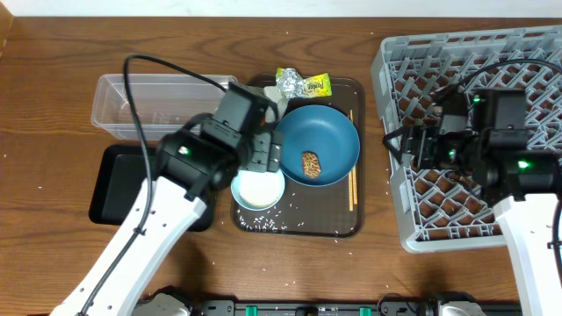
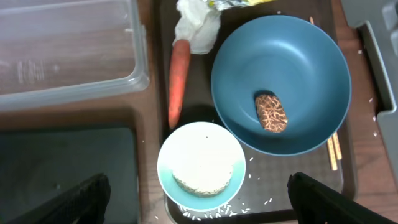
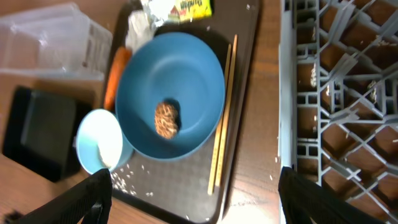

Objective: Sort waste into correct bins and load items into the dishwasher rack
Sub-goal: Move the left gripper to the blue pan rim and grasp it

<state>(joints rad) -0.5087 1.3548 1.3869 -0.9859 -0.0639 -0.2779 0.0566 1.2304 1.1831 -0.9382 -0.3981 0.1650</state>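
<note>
Left tool (image 2: 199, 186) spread wide, empty, hovers over bowl (image 2: 200, 165) at 7 o'clock of plate (image 2: 280, 62). Lump (image 2: 271, 112) sits in plate; carrot (image 2: 178, 74) and tissue (image 2: 198, 28) at its 10 o'clock, wrapper (image 1: 305, 84) at 12, chopsticks (image 1: 353, 184) at 3, all on brown tray (image 1: 338, 226). Right tool (image 3: 196, 186) apart, empty, above rack (image 1: 421, 70) at tray's 3 o'clock; tub (image 1: 149, 101) and black tray (image 1: 118, 189) at 9.

The left gripper (image 2: 198, 202) faces down at a slant, its 2 jaws spread wide and empty; the right gripper (image 3: 196, 200) faces down too, jaws parted.
</note>
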